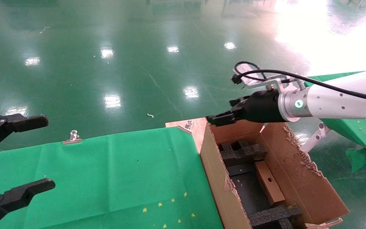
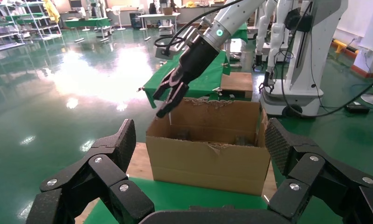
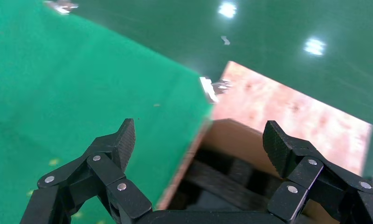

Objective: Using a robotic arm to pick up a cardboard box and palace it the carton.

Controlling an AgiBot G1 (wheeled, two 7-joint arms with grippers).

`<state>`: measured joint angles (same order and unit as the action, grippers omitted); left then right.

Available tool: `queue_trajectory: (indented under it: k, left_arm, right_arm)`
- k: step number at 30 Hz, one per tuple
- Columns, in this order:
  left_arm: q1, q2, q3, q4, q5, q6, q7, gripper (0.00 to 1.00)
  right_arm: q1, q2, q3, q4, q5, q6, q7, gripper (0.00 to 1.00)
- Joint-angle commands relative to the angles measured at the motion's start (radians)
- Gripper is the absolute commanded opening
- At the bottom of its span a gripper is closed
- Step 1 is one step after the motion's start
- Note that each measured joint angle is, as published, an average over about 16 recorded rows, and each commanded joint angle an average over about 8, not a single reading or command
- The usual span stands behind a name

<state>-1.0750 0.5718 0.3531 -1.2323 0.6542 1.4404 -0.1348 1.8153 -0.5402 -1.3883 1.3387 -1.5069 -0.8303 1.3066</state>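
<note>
Inside the carton (image 1: 310,178), between the black foam dividers (image 1: 243,151), the box (image 1: 269,187) lies tilted against the right wall, its round hole facing up; we judge the placing done or nearly so. Our right gripper (image 1: 221,119) hangs above the carton's far left corner with its jaws apart and nothing between them, as the right wrist view shows (image 3: 198,144). If we pull this arm (image 1: 338,101) back low, the jaws could catch the ragged torn flap (image 1: 300,149) and drag the carton along the wooden board (image 1: 195,127) it sits on. The box, leaning rather than flat, may slide or wedge against the foam if the carton is jolted. Our left gripper (image 1: 21,152) is parked over the green worktop (image 1: 113,178), jaws wide apart, well clear.
</note>
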Motion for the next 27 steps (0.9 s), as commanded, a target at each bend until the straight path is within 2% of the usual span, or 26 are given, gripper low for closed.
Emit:
queue_trajectory:
  k: [1, 27]
  left_arm:
    - [0.000, 0.000, 0.000, 0.000, 0.000, 0.000, 0.000, 1.00]
    - [0.000, 0.000, 0.000, 0.000, 0.000, 0.000, 0.000, 1.00]
  right_arm:
    - [-0.032, -0.003, 0.047, -0.002, 0.033, -0.028, -0.048, 1.00]
    - [-0.446, -0.043, 0.668, -0.033, 0.468, -0.401, -0.674, 1.00]
